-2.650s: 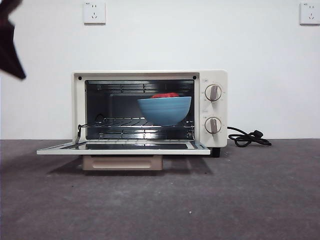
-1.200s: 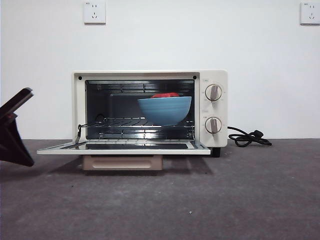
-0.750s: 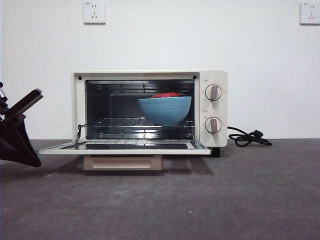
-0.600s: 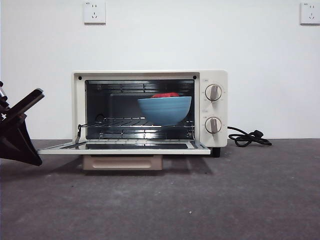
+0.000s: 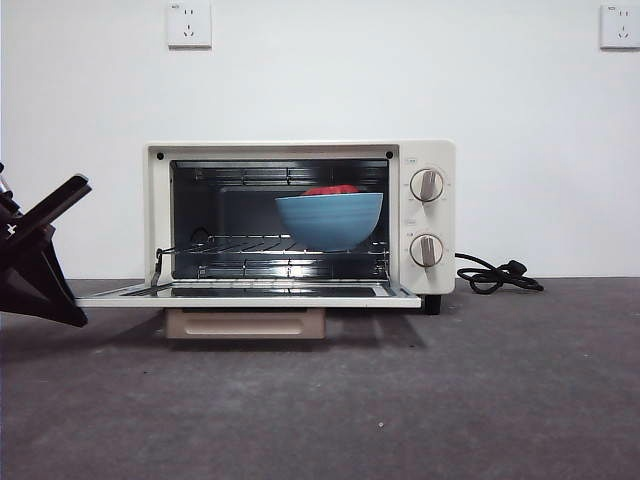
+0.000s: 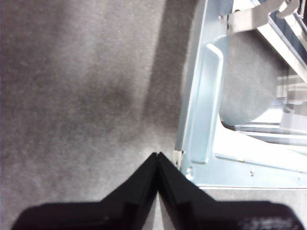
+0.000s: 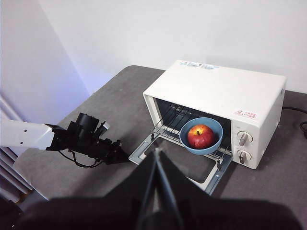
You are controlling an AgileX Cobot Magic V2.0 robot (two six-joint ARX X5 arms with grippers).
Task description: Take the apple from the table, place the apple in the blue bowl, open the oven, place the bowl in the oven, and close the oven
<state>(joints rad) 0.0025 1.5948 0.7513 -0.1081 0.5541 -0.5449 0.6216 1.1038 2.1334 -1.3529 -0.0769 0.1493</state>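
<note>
Apple [image 7: 201,135] and blue bowl [image 7: 201,137] sit together on the wire rack inside the oven [image 7: 216,103], whose door [image 5: 245,294] lies flat open above the table [image 5: 400,400]. We see the left gripper [image 6: 158,155] low at the door's outer corner, jaws pressed together; whether its tips actually touch the metal edge we cannot tell from the wrist view. Our right gripper [image 7: 156,152] hangs high over the scene, well clear of the oven, jaws likewise closed on nothing.
</note>
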